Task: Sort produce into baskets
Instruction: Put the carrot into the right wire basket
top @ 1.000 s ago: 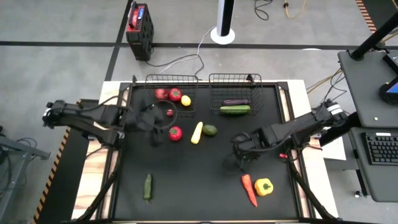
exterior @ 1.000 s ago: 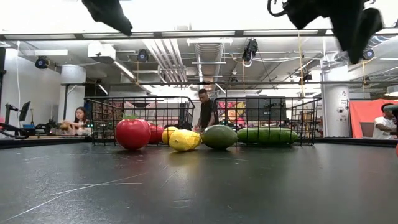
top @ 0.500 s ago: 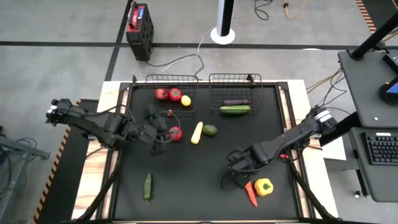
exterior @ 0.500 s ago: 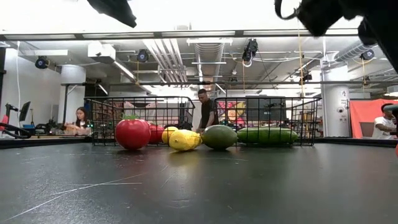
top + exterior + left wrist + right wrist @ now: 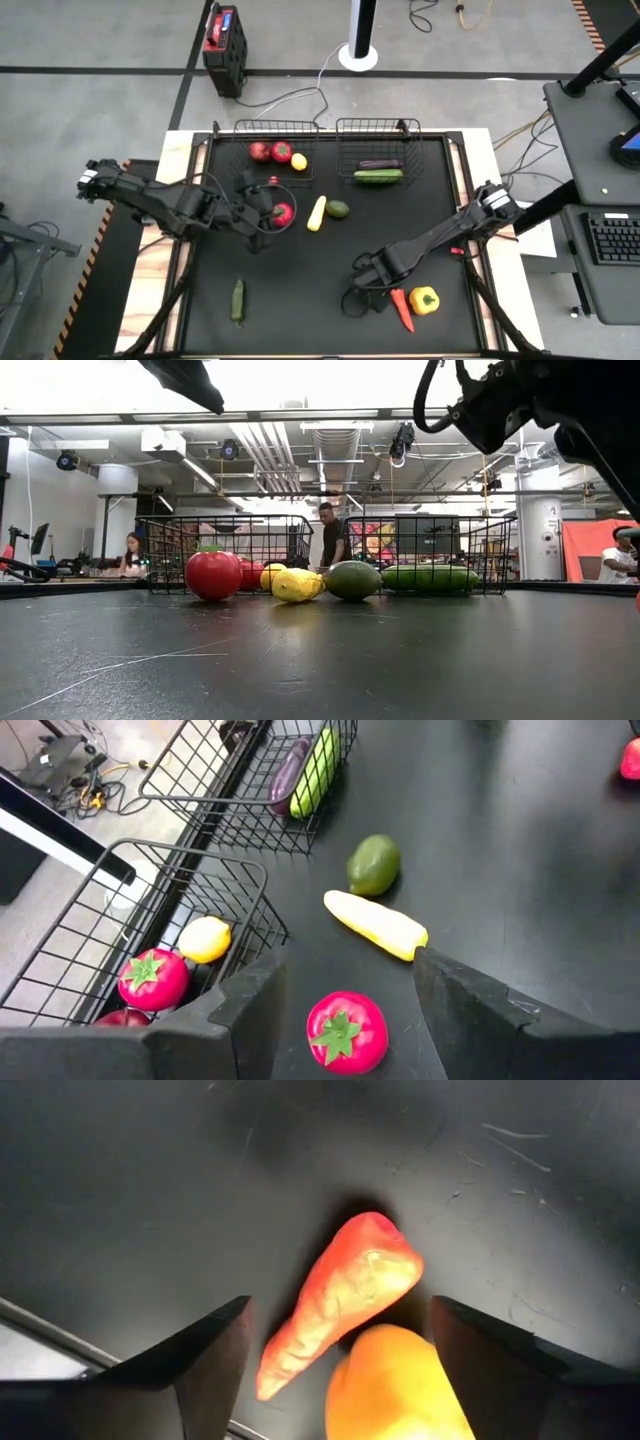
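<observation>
Two black wire baskets [image 5: 276, 128] [image 5: 378, 128] stand on the tabletop. There are three red tomatoes [image 5: 283, 213] [image 5: 282, 152] [image 5: 260, 151], two green cucumbers [image 5: 378, 176] [image 5: 238, 300], one lemon [image 5: 298, 161], one yellow squash [image 5: 317, 213], one avocado [image 5: 338, 209], one eggplant [image 5: 379, 163], one carrot [image 5: 402, 309] and one yellow pepper [image 5: 424, 300].

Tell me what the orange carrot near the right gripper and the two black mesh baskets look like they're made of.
The orange carrot looks like moulded plastic: glossy, with soft sheen and shallow wrinkles, though foam or rubber can't be ruled out. The black wire-mesh baskets appear to be thin metal wire with a dark coating, judging by the rigid, even grid.
</observation>
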